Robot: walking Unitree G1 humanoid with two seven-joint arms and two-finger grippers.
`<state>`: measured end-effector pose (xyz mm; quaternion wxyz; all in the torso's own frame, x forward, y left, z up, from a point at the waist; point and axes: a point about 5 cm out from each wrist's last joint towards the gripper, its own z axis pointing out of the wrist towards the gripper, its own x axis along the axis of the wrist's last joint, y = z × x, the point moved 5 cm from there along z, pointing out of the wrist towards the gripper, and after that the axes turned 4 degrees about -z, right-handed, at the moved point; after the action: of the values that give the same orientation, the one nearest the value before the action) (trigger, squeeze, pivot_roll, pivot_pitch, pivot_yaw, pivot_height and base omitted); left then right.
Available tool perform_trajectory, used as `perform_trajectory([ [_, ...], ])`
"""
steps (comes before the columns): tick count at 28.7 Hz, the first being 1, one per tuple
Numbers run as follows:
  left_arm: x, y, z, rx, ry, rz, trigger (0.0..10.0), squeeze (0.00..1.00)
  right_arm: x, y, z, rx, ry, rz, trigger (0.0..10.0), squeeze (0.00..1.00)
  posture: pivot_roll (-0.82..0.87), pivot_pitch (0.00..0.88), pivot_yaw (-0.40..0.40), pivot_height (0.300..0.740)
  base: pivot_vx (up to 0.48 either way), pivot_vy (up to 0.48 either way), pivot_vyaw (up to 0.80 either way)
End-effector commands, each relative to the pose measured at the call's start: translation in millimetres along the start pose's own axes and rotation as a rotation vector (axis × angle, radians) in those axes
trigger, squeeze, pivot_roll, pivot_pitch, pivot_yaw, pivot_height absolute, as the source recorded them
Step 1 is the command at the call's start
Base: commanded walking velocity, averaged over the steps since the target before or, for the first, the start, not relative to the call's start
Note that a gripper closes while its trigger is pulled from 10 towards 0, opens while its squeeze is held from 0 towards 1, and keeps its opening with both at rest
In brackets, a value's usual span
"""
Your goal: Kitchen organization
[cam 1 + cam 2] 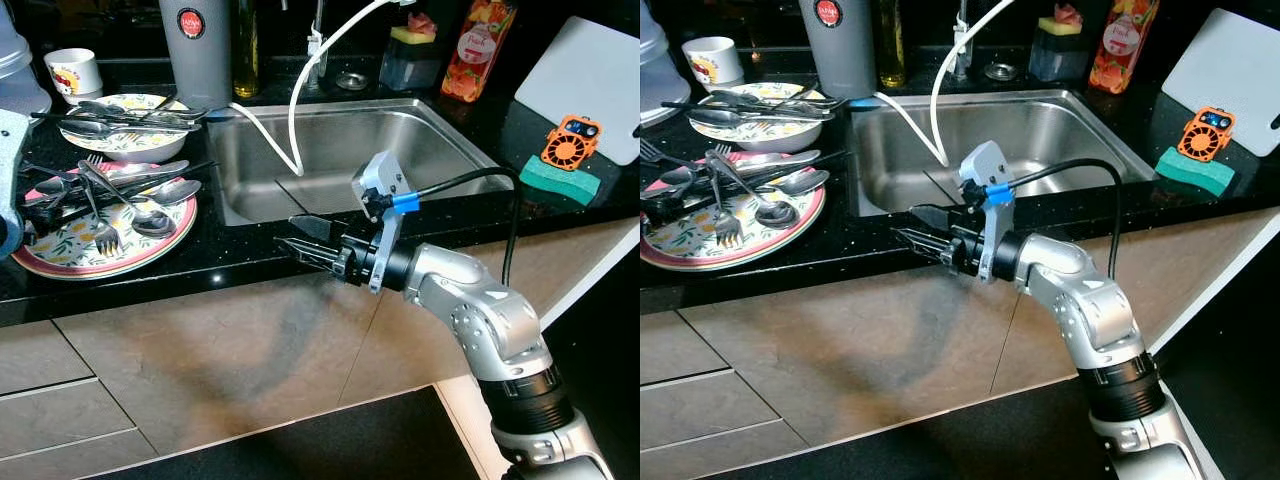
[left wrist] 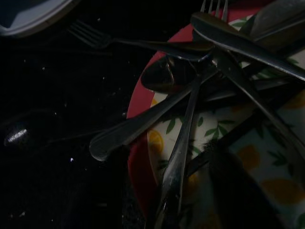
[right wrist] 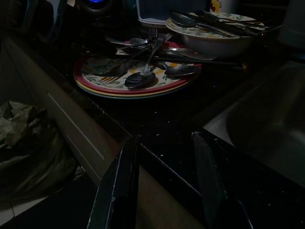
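A red-rimmed floral plate [image 1: 70, 250] lies on the black counter at the left, heaped with forks, spoons and knives [image 1: 130, 205]. Behind it a patterned bowl [image 1: 125, 147] carries more cutlery across its rim. My left gripper [image 1: 35, 205] hangs low over the plate's left side, right among the cutlery [image 2: 181, 143]. My right gripper [image 1: 300, 238] is open and holds nothing. It points left at the counter's front edge, just in front of the steel sink [image 1: 340, 150], well right of the plate [image 3: 138, 76].
A white hose [image 1: 300, 95] drops into the sink. A grey tumbler [image 1: 197, 50], a cup [image 1: 73, 72] and bottles stand along the back. A green sponge [image 1: 560, 178], an orange gadget [image 1: 572, 142] and a white board [image 1: 590, 70] lie right of the sink.
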<state>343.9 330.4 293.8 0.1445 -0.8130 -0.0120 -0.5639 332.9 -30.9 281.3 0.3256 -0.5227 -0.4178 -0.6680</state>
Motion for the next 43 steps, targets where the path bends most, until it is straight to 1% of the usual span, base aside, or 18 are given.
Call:
perform_trajectory([
  [1, -7, -3.4, 0.1, -0.003, -0.03, -0.016, 0.0, 0.0, -2, -2.2, -1.7, 0.013, -0.019, -0.005, 10.0, 0.0, 0.0, 0.168, -0.035, 0.74, 0.0, 0.0, 0.0],
  [16, -11, -0.5, 0.3, -0.022, -0.041, -0.012, 0.0, 0.0, -2, -2.1, -2.2, 0.016, -0.023, -0.008, 10.0, 0.0, -0.01, 0.17, -0.037, 0.74, 0.0, 0.0, 0.0],
  [22, -6, -0.7, -1.2, -0.02, -0.02, -0.009, 0.0, 0.0, -2, -1.9, -2.4, 0.017, -0.025, -0.01, 10.0, 0.0, -0.01, 0.17, -0.037, 0.74, 0.0, 0.0, 0.0],
  [23, 3, -1.6, -2.8, -0.01, 0.023, -0.008, 0.0, 0.0, -2, -1.7, -2.5, 0.018, -0.025, -0.011, 10.0, 0.0, -0.01, 0.168, -0.038, 0.74, 0.0, 0.0, 0.0],
  [25, 14, -0.5, -5.0, -0.012, 0.074, -0.014, 0.0, 0.0, -2, -1.4, -2.5, 0.018, -0.025, -0.012, 10.0, 0.0, -0.01, 0.168, -0.038, 0.74, 0.0, 0.0, 0.0],
  [27, 34, 12.2, -10.7, -0.089, 0.159, -0.053, 0.0, 0.0, -1, -1.0, -2.6, 0.018, -0.024, -0.015, 10.0, 0.0, -0.01, 0.167, -0.038, 0.74, 0.0, 0.0, 0.0],
  [29, 45, 22.4, -15.2, -0.152, 0.206, -0.082, 0.0, 0.0, -1, -0.5, -2.6, 0.018, -0.023, -0.017, 10.0, 0.0, -0.01, 0.167, -0.039, 0.74, 0.0, 0.0, 0.0],
  [31, 48, 24.9, -16.4, -0.168, 0.216, -0.097, 0.0, 0.0, 0, -0.4, -2.5, 0.017, -0.022, -0.018, 10.0, 0.0, -0.01, 0.167, -0.039, 0.74, 0.0, 0.0, 0.0],
  [32, 54, 29.7, -19.1, -0.198, 0.246, -0.106, 0.0, 0.0, 0, -0.3, -2.5, 0.017, -0.021, -0.019, 10.0, 0.0, -0.01, 0.167, -0.039, 0.74, 0.0, 0.0, 0.0],
  [34, 58, 30.7, -20.6, -0.204, 0.262, -0.112, 0.0, 0.0, 0, -0.3, -2.6, 0.017, -0.021, -0.019, 10.0, 0.0, -0.01, 0.165, -0.037, 0.74, 0.0, 0.0, 0.0],
  [35, 65, 32.7, -23.5, -0.218, 0.298, -0.125, 0.0, 0.0, 0, -0.3, -2.9, 0.017, -0.021, -0.019, 10.0, 0.0, -0.01, 0.165, -0.037, 0.74, 0.0, 0.0, 0.0],
  [36, 65, 32.7, -23.5, -0.218, 0.298, -0.125, 0.0, 0.0, 0, -0.3, -2.9, 0.017, -0.021, -0.019, 10.0, 0.0, -0.01, 0.165, -0.037, 0.74, 0.0, 0.0, 0.0],
  [37, 74, 35.7, -26.5, -0.24, 0.346, -0.129, 0.0, 0.0, 0, -0.3, -3.2, 0.017, -0.021, -0.019, 10.0, 0.0, -0.01, 0.163, -0.036, 0.74, 0.0, 0.0, 0.0],
  [38, 74, 35.7, -26.5, -0.24, 0.346, -0.129, 0.0, 0.0, 0, -0.3, -3.2, 0.017, -0.021, -0.019, 10.0, 0.0, -0.01, 0.163, -0.036, 0.74, 0.0, 0.0, 0.0],
  [39, 77, 37.4, -28.0, -0.255, 0.369, -0.145, 0.0, 0.0, 0, -0.4, -3.2, 0.016, -0.02, -0.02, 10.0, 0.0, -0.01, 0.163, -0.036, 0.74, 0.0, 0.0, 0.0],
  [41, 89, 42.7, -32.5, -0.295, 0.447, -0.167, 0.0, 0.0, 1, 0.0, -3.2, 0.013, -0.015, -0.022, 10.0, 0.0, -0.01, 0.163, -0.036, 0.74, 0.0, 0.0, 0.0],
  [43, 102, 50.5, -39.8, -0.354, 0.555, -0.203, 0.0, 0.0, 3, 2.5, -2.8, -0.005, -0.002, -0.026, 10.0, 0.0, 0.0, 0.159, -0.037, 0.74, 0.0, 0.0, 0.0],
])
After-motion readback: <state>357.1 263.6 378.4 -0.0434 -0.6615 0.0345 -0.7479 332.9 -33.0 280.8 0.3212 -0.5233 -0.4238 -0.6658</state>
